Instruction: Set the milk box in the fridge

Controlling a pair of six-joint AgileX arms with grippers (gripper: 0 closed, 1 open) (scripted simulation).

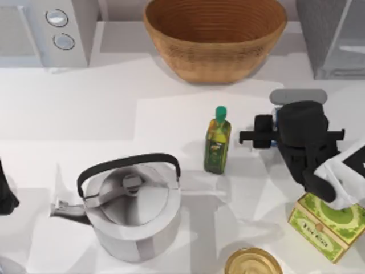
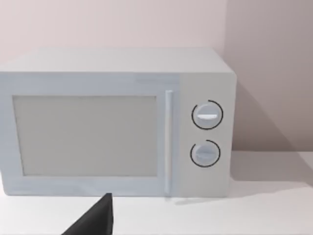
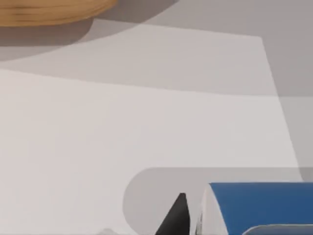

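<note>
White table (image 1: 114, 114), pale wall (image 2: 122, 24)

Milk box and fridge on the desk

The milk box (image 3: 254, 205) shows its blue top. The big grey fridge (image 1: 333, 37) stands at the desk's back right corner.

Right arm (image 1: 305, 145) over table's right side, olive-oil bottle (image 1: 217, 142) beside it; fridge (image 1: 333, 34) top right.

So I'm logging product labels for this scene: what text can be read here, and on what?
Green-and-yellow box: lettering on its top, too blurred to read.
Green-capped olive-oil bottle: label, too small to read.
Blue-topped white milk box: no lettering legible.
Light-grey two-knob appliance: no text.
</note>
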